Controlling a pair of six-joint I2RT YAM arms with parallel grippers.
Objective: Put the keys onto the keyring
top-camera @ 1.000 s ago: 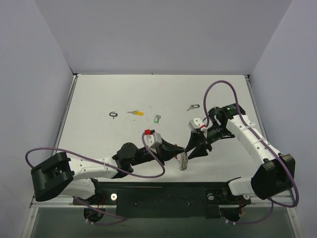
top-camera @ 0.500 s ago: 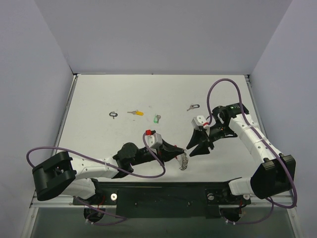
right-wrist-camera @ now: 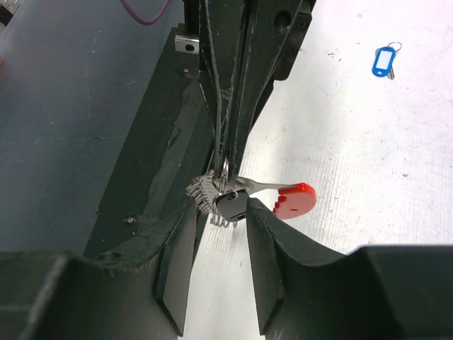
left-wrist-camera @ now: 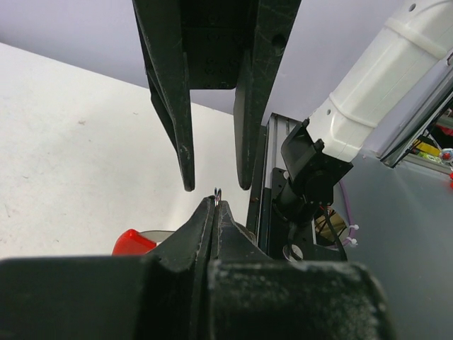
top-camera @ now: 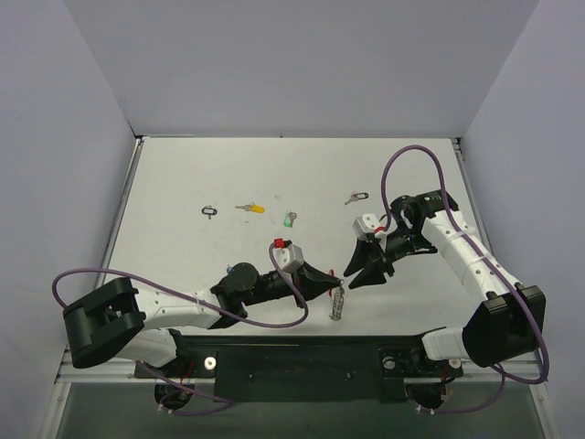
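Keys lie loose on the far side of the worktop (top-camera: 183,174): a black-tagged key (top-camera: 210,211) furthest left, then a yellow-tagged key (top-camera: 251,208) and a green-tagged key (top-camera: 289,219). Nearer the arms, the left claw (left-wrist-camera: 215,202) is clenched on the thin wire ring (right-wrist-camera: 225,168) of the keyring (right-wrist-camera: 255,185). Its red plastic band (right-wrist-camera: 296,200) sticks out to one side and its chain of small loops (right-wrist-camera: 204,191) hangs from it. A small black tag (right-wrist-camera: 230,207) dangles from the ring, between the parted jaws of the right claw (right-wrist-camera: 221,204), which is released and grips nothing. Another black-tagged key (right-wrist-camera: 383,61) lies well apart, furthest right
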